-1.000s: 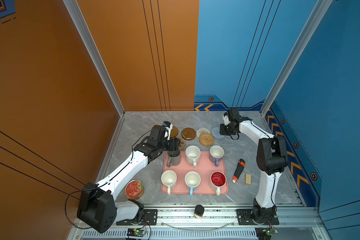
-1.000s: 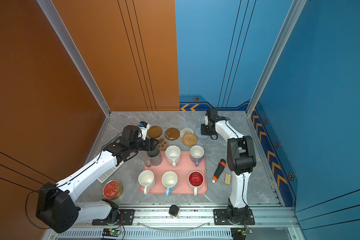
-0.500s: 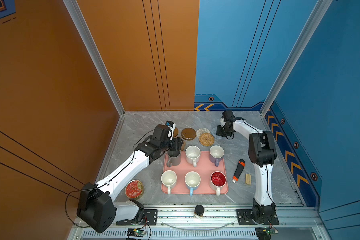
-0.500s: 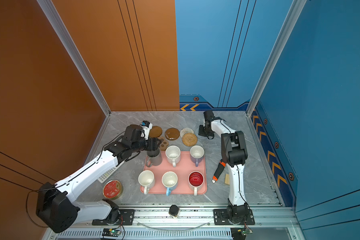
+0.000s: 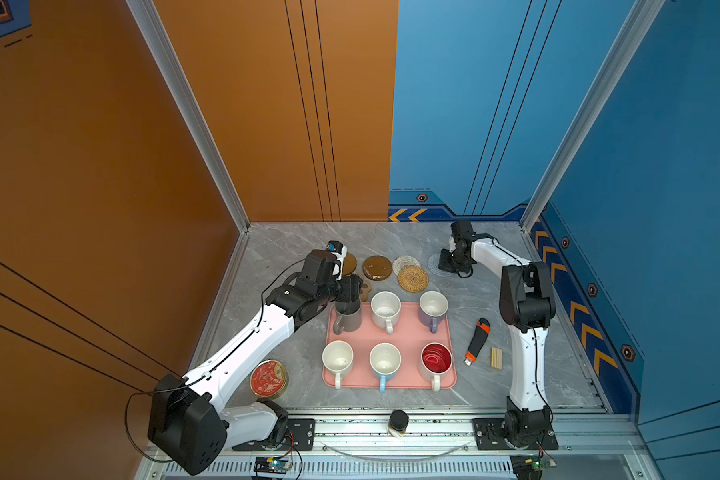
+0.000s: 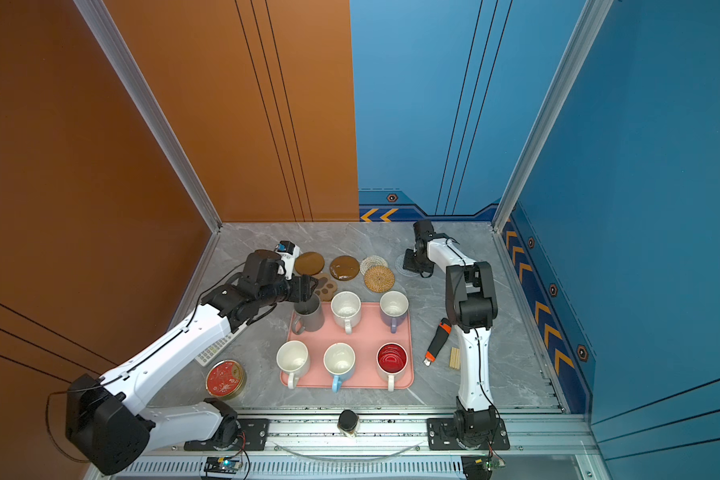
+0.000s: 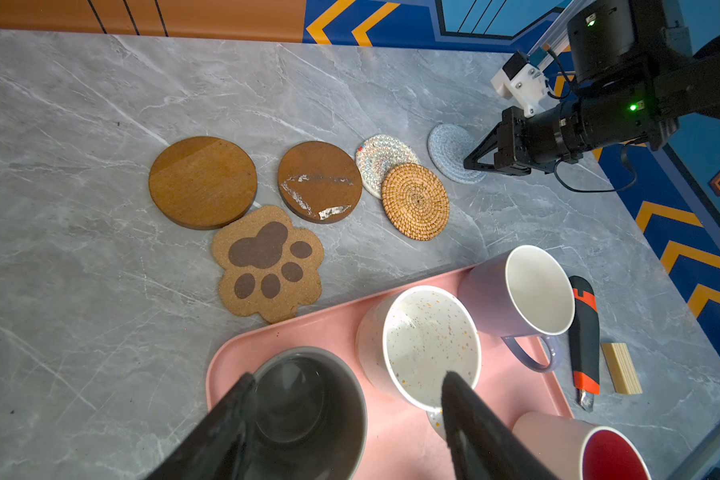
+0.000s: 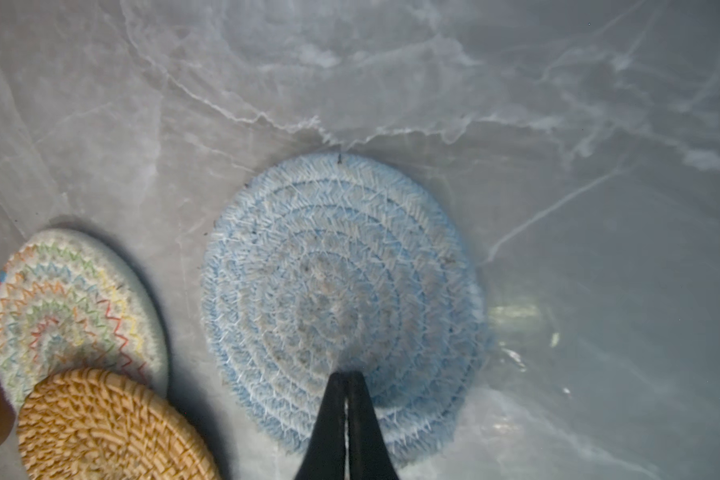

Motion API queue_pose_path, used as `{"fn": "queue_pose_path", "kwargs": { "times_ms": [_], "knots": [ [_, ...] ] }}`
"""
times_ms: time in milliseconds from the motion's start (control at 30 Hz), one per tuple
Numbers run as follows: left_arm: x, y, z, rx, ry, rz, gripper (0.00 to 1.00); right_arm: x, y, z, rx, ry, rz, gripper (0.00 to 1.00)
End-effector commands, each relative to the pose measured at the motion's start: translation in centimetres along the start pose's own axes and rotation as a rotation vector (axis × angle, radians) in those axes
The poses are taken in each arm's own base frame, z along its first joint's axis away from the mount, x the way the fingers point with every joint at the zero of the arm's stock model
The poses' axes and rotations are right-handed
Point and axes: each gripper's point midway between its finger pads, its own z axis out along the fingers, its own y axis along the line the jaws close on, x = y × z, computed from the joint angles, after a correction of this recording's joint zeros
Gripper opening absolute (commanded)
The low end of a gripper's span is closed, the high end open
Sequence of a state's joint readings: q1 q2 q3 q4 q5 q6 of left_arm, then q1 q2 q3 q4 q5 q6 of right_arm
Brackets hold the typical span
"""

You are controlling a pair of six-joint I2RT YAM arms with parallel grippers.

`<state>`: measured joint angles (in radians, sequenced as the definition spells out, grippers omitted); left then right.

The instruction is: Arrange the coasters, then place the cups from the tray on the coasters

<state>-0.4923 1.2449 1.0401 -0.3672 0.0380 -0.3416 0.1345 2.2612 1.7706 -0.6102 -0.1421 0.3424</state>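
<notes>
Coaster sorting looks unfinished, imo: right gripper (image 8: 346, 376), pinched shut, pokes the grey-blue coaster (image 8: 333, 266) by the far edge of the desk (image 5: 292, 249), while left gripper (image 7: 346, 380) gapes wide over the grey cup (image 7: 304, 411) in the far-left corner of the tray (image 7: 395, 440), needing a drop and squeeze next.

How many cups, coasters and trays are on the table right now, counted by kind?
Cups: 6
Coasters: 6
Tray: 1
Total: 13
</notes>
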Motion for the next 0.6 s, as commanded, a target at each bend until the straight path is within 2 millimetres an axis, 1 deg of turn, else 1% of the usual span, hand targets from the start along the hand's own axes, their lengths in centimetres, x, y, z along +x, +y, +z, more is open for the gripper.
{"fn": "queue_pose_path", "kwargs": {
  "times_ms": [0,33,100,300,433,567],
  "knots": [
    [0.1,0.2,-0.9,-0.025,-0.009,-0.001,0.72,3.1,-3.6,0.1,0.109,0.097,0.052,0.0],
    [0.0,0.2,-1.0,-0.025,-0.012,-0.001,0.72,3.3,-4.0,0.0,0.115,0.101,0.055,0.0],
    [1.1,0.7,-0.6,-0.037,0.01,-0.003,0.72,3.7,-4.6,-0.3,0.124,0.107,0.063,0.0],
    [1.5,0.9,-0.6,-0.039,0.014,-0.007,0.72,5.2,-6.3,-1.1,0.156,0.126,0.071,0.0],
    [1.7,0.9,-0.6,-0.039,0.018,-0.009,0.72,5.5,-7.0,-1.4,0.162,0.129,0.081,0.0],
    [1.7,0.9,-0.8,-0.038,0.014,-0.01,0.72,5.1,-7.2,-1.5,0.16,0.123,0.087,0.0]
  ]
}}
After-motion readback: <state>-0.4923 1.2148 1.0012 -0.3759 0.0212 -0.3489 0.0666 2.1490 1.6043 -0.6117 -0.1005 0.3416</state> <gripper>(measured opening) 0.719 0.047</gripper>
